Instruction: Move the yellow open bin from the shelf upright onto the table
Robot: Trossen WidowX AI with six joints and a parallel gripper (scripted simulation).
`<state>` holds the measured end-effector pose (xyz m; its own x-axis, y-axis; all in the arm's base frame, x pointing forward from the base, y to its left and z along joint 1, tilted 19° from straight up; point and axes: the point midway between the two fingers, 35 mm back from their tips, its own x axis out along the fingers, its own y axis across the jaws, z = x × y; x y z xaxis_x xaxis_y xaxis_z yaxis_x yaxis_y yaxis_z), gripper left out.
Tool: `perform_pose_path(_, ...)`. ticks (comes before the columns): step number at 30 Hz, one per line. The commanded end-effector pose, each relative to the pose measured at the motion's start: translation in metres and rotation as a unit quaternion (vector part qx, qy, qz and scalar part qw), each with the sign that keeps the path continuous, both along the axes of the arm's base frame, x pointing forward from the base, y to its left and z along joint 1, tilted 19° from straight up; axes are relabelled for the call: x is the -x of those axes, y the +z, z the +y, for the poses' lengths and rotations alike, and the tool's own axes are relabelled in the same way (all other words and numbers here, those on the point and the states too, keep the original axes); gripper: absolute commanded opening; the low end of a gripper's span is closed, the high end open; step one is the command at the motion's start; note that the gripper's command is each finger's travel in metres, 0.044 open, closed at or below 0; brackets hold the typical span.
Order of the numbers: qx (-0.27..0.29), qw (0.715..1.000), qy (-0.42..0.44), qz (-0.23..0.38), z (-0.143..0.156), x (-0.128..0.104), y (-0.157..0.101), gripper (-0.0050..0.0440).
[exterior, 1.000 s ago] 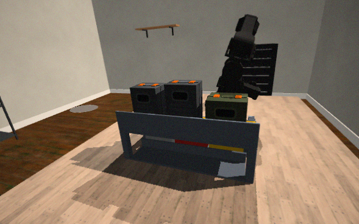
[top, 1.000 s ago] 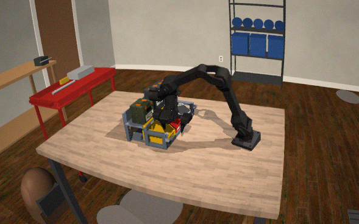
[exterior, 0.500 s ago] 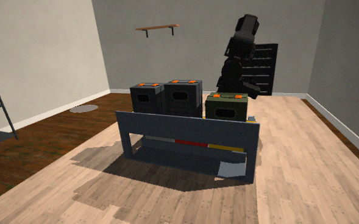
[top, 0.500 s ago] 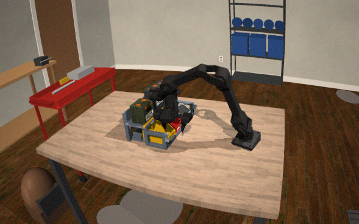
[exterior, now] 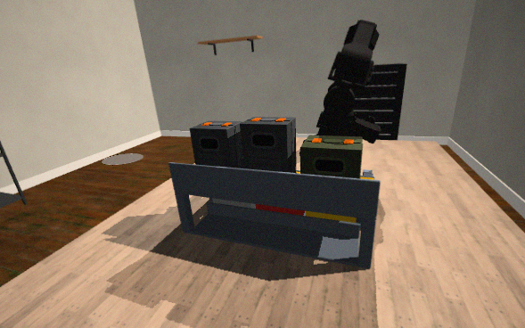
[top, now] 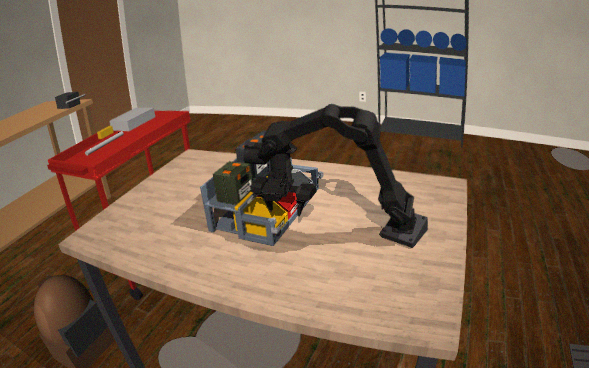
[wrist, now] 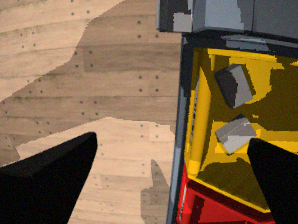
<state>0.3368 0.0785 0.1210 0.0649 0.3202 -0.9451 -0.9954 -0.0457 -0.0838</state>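
The yellow open bin (top: 256, 225) (wrist: 206, 156) sits in the lower level of the grey-blue shelf (top: 210, 212) (exterior: 274, 188) (wrist: 228, 4) at its front end. Two grey parts (wrist: 234, 86) (wrist: 236, 133) lie inside it. In the exterior view only its yellow edge shows under the shelf's back panel. My gripper (wrist: 174, 143) (top: 273, 194) is open and empty, hanging just above the bin's outer side; one finger is over the table, the other over the bin. A red bin (top: 289, 202) sits right beside the yellow one.
A green box (top: 232, 182) (exterior: 331, 156) and two dark boxes (exterior: 216, 143) (exterior: 268, 143) stand on the shelf's top level. The arm's base (top: 403, 231) is bolted at the table's right. A red side table (top: 117, 145) stands off to the left.
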Motion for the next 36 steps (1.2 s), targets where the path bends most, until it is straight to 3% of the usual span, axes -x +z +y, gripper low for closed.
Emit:
perform_pose_path(1, -0.001, 1.0, 0.001, -0.015, -0.0007, -0.0025, 0.0104, 0.044)
perform_pose_path(36, -0.001, 1.0, 0.001, -0.015, -0.0018, -0.0023, 0.0145, 0.044)
